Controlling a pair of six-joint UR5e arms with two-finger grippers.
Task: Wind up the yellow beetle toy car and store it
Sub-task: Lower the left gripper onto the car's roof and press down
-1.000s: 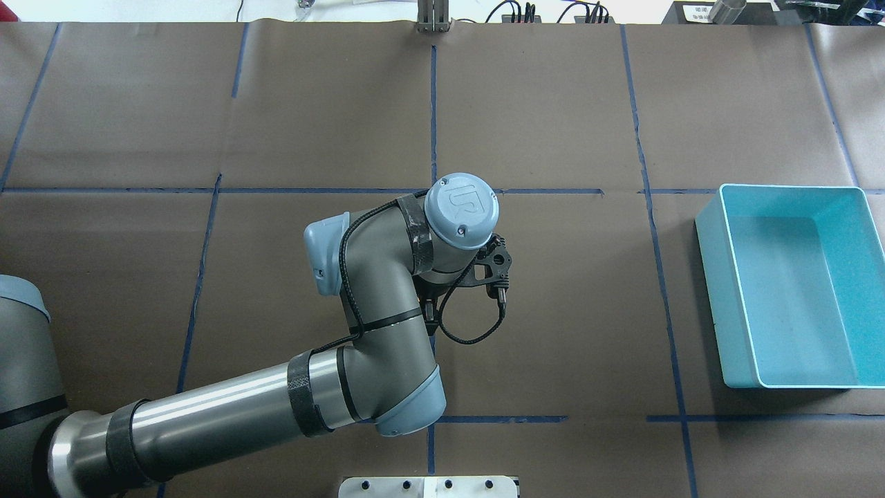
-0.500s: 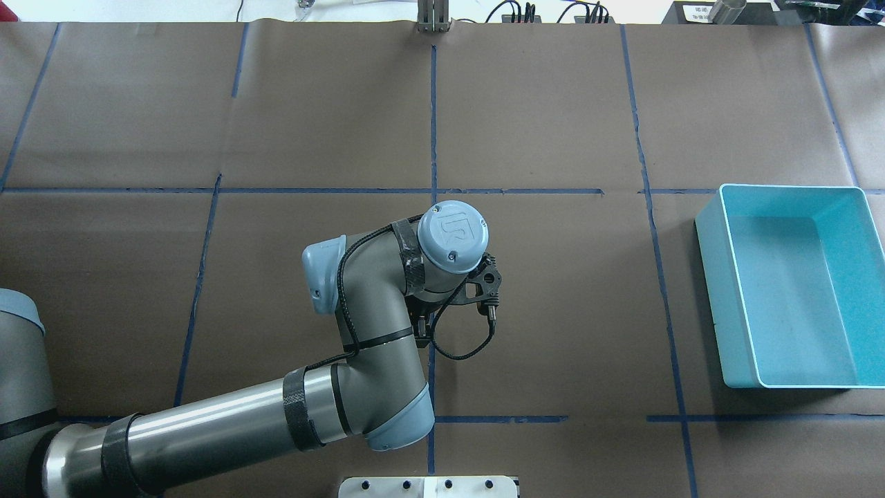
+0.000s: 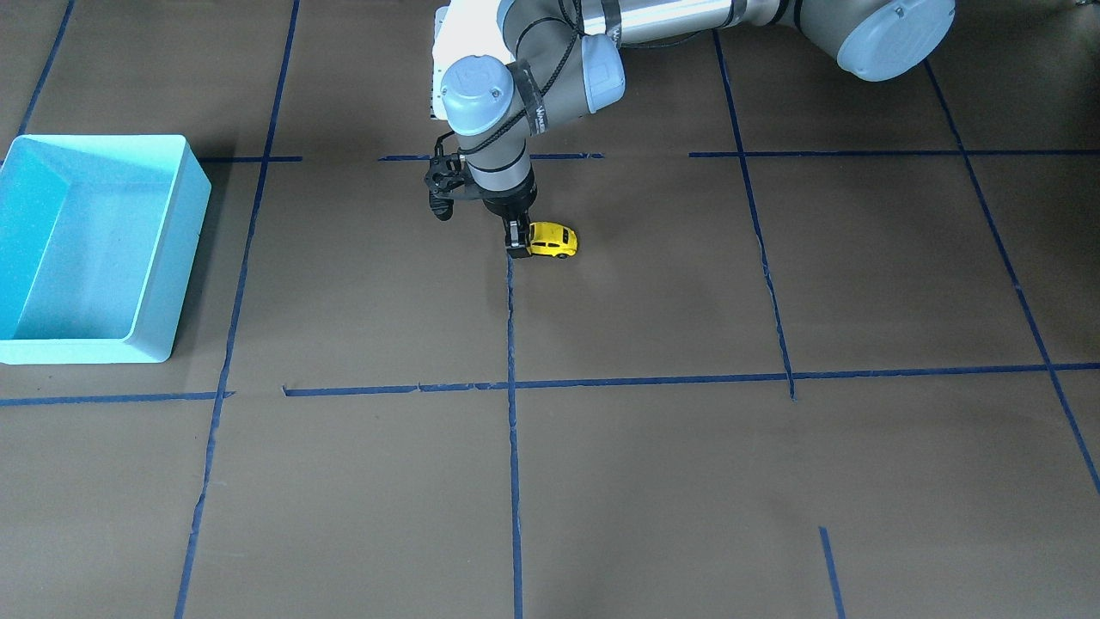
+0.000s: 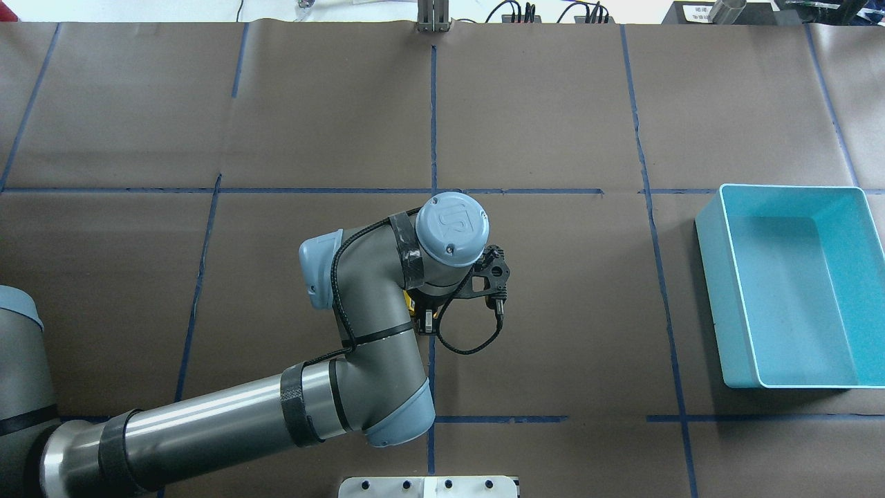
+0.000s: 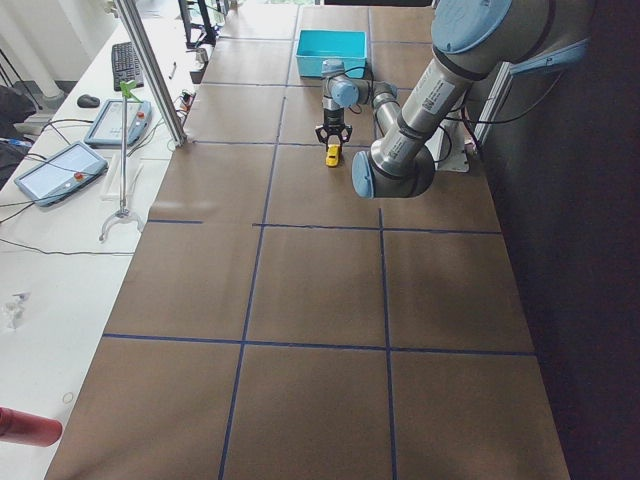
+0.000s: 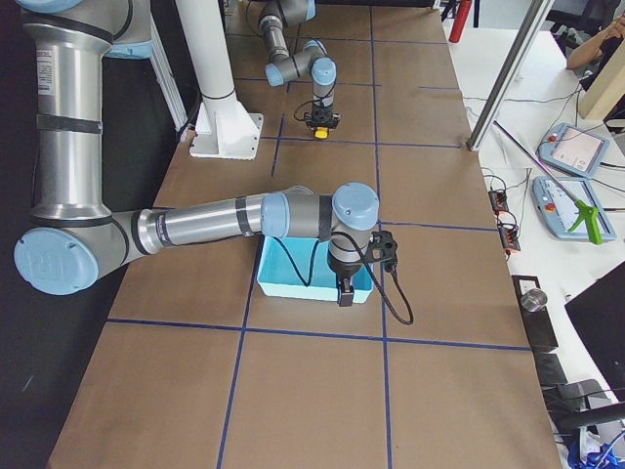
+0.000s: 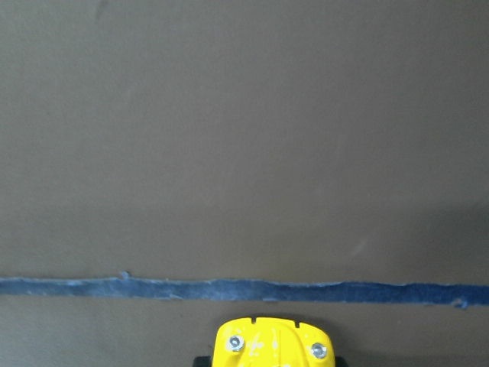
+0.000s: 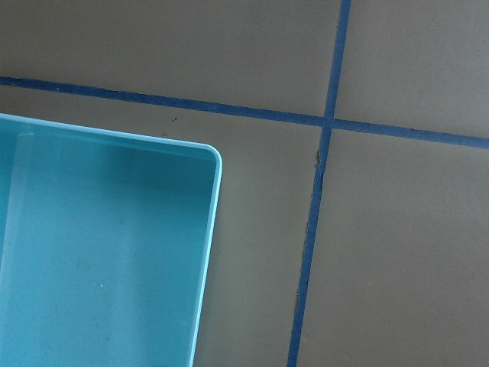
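Note:
The yellow beetle toy car (image 3: 553, 240) is at table level near the middle, by a blue tape line. My left gripper (image 3: 518, 249) points straight down and is shut on one end of it. From overhead the wrist hides all but a yellow sliver of the car (image 4: 413, 303). The left wrist view shows the car's yellow end (image 7: 271, 345) with two screws at the bottom edge. My right gripper (image 6: 345, 291) shows only in the exterior right view, over a corner of the light blue bin (image 6: 293, 278); I cannot tell if it is open or shut.
The light blue bin (image 4: 709, 238) is empty and stands at the table's right side in the overhead view; it also shows in the front view (image 3: 185, 249). Blue tape lines (image 3: 510, 344) cross the brown table cover. A white base plate (image 4: 429, 486) sits at the near edge.
My left wrist dropped and moved back toward the robot's side of the table, then shifted slightly forward again. The bin has not moved.

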